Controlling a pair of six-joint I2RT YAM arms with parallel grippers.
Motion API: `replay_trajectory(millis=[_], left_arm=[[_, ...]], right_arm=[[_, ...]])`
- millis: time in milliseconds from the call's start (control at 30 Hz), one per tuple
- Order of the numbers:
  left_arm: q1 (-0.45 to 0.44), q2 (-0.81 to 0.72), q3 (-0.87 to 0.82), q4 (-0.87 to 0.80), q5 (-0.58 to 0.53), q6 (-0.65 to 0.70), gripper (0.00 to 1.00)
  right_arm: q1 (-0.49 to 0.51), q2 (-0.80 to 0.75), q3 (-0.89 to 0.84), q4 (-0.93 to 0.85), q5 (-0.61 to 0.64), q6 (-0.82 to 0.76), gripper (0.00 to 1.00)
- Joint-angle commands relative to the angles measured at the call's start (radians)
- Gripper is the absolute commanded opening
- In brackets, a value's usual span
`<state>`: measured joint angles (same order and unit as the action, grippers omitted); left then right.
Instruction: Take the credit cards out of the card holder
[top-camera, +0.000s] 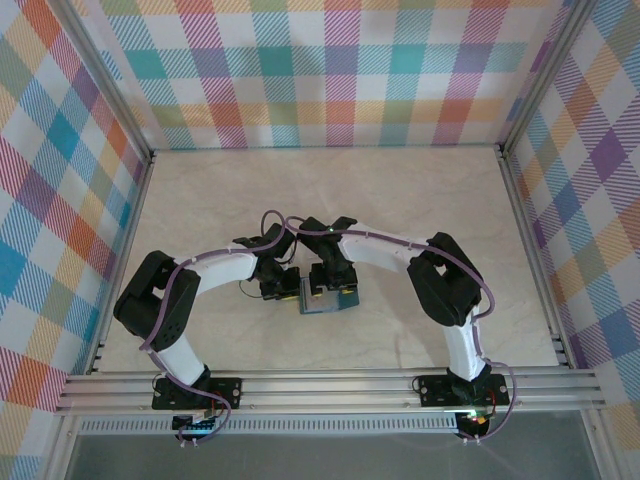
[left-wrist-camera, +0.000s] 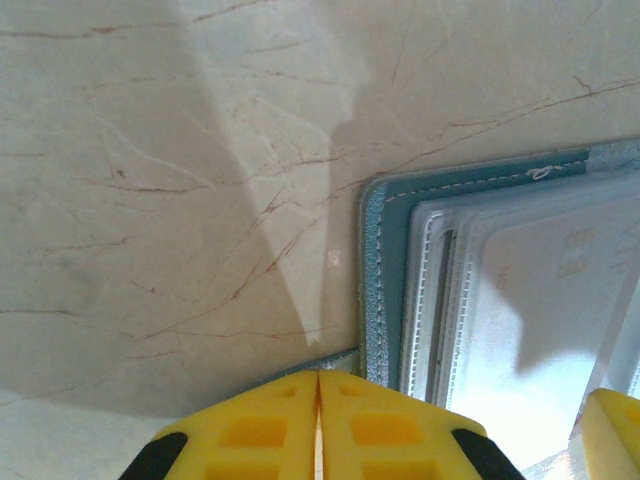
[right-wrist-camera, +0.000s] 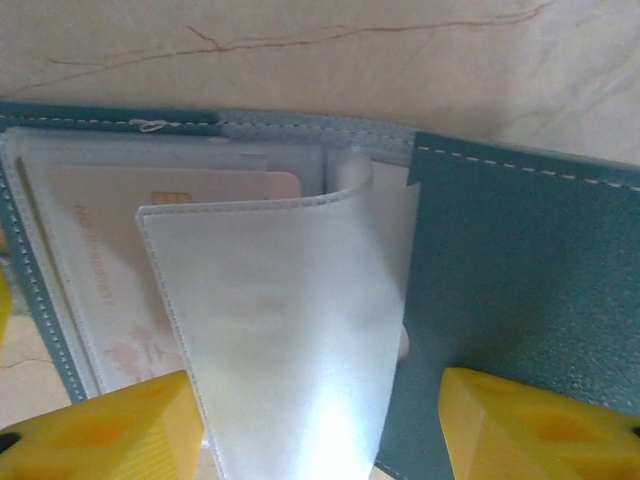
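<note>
The right gripper (right-wrist-camera: 325, 440) is open wide, with one yellow finger on each side, and it has hold of nothing. A thin clear flap (right-wrist-camera: 280, 330) curls up in the gap between the fingers. As far as can be seen, it touches neither one. The flap is part of the card holder (right-wrist-camera: 520, 280), which lies open and flat on the table (left-wrist-camera: 150, 200) right under this gripper. Its long side runs from left to right across the right wrist view. The credit cards (right-wrist-camera: 100, 270) are tucked in the pockets of the left page, so they lie ahead and to the left of the right gripper. The right arm looks like the nearer one for pulling them out, and it would likely have to get past the flap first.

The left gripper (left-wrist-camera: 318, 430) is shut, its two fingers pressed together at the left edge of the card holder. Whether it pins that edge cannot be told.

The right wrist view lets a gold chip (right-wrist-camera: 172, 198) on the top card be seen. From above, the card holder is a small blue patch between the two grippers, and the cards are too small to make out.
</note>
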<state>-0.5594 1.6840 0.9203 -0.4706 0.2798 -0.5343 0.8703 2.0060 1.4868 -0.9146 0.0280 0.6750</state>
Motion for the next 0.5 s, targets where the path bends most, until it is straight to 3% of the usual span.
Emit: replay_trajectory(millis=[0, 467], left_arm=[[0.010, -0.001, -0.023, -0.016, 0.009, 0.012, 0.10], [0.010, -0.025, 0.003, -0.051, 0.001, 0.017, 0.10]], right_arm=[[0.004, -0.003, 0.023, -0.056, 0.044, -0.005, 0.64], [-0.009, -0.045, -0.011, -0.129, 0.170, -0.017, 0.66]])
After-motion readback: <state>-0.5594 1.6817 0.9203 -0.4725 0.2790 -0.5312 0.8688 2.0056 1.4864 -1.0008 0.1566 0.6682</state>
